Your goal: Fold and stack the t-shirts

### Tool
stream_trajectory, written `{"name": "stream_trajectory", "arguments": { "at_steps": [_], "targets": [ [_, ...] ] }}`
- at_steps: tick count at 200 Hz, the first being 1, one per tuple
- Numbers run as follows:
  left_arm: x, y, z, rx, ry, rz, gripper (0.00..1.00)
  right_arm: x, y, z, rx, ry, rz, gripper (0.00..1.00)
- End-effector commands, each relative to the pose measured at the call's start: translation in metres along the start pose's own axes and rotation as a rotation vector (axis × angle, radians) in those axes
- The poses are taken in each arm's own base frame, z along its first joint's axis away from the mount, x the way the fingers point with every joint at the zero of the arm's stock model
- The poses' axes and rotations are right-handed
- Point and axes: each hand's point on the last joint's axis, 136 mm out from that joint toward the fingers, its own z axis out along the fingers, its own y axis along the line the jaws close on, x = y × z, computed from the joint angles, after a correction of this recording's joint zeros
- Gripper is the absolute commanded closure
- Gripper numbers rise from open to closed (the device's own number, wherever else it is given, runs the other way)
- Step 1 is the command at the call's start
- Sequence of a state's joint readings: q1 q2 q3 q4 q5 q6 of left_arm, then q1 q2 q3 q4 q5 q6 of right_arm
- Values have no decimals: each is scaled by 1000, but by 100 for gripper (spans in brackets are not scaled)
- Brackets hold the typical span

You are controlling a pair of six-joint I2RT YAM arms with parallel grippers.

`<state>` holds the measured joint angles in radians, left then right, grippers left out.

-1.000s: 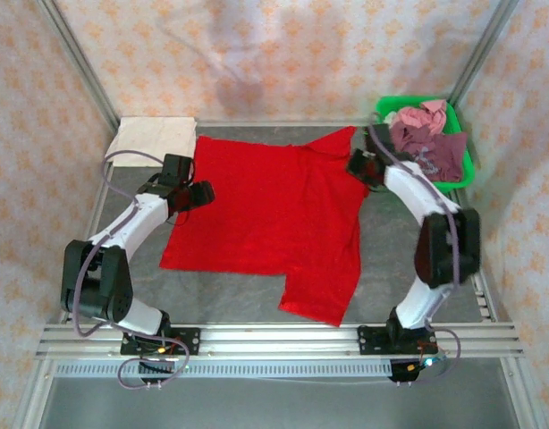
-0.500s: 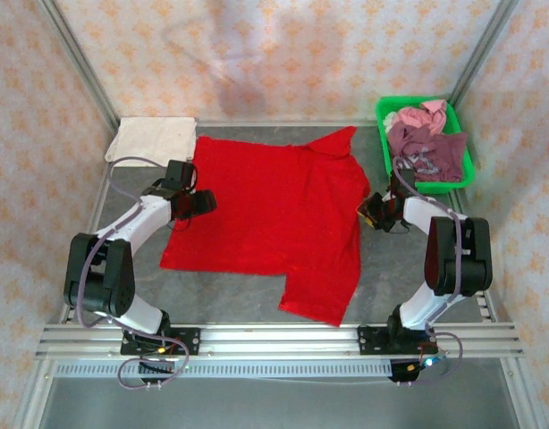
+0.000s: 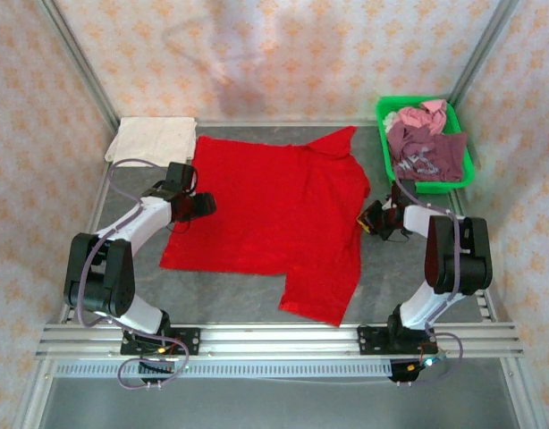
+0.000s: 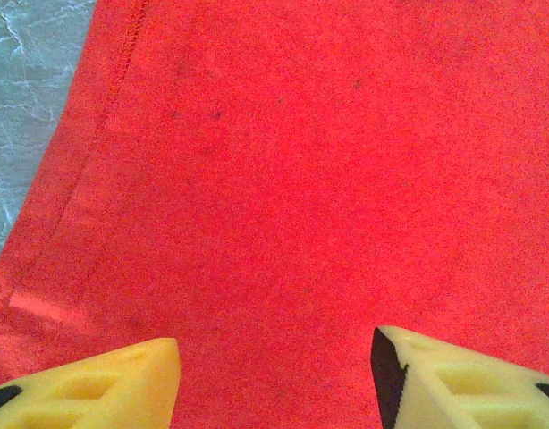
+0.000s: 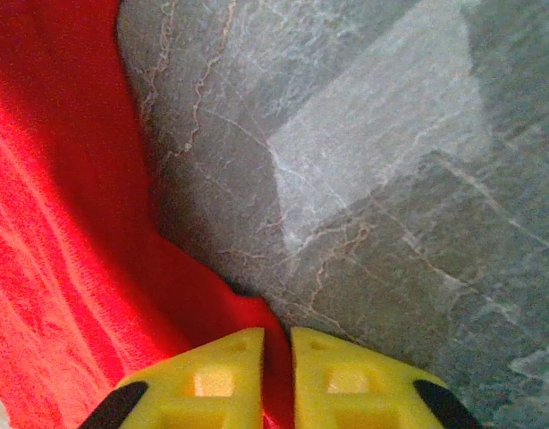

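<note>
Here, a red t-shirt [image 3: 274, 214] lies spread flat on the grey tabletop [image 3: 404, 281], the right hand [image 5: 276, 357] clenched on its right edge, likely to begin a fold, while the left hand [image 4: 274, 362] hovers released above the opposite edge.

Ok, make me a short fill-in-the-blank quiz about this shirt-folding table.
The basket is coloured ___.
The left pincer hovers over the red shirt with jaws ___.
The pincer shut on the red shirt's edge is the ___ one.
The cream shirt lies in the far ___ corner.
Missing: green; open; right; left.
</note>
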<state>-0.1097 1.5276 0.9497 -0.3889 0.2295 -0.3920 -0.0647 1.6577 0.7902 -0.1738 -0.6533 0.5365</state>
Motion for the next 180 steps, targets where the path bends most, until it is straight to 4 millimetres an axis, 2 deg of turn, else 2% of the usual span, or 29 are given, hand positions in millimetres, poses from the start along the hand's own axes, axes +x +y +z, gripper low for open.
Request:
{"name": "stream_trajectory", "arguments": {
  "at_steps": [1, 30, 63, 85, 104, 124, 153, 180],
  "targets": [
    [-2, 0, -2, -7, -13, 6, 41, 8, 17, -4, -61, 10, -29, 92],
    [-3, 7, -1, -42, -21, -6, 41, 0, 13, -28, -3, -68, -32, 100],
    [-4, 17, 3, -94, -27, -42, 41, -14, -5, -54, 147, -173, -39, 100],
    [-4, 21, 6, -114, -24, -62, 41, -22, -21, -58, 218, -202, -25, 100],
    [-1, 26, 8, -139, -10, -72, 40, -31, -25, -56, 249, -226, -32, 100],
    [0, 38, 5, -172, -23, -105, 39, -39, -38, -56, 350, -228, -40, 100],
    [0, 52, 4, -170, -4, -156, 38, -42, -54, -67, 457, -255, -31, 100],
    [-4, 53, 2, -185, -15, -148, 38, -38, -67, -81, 519, -293, -23, 100]
  ]
}}
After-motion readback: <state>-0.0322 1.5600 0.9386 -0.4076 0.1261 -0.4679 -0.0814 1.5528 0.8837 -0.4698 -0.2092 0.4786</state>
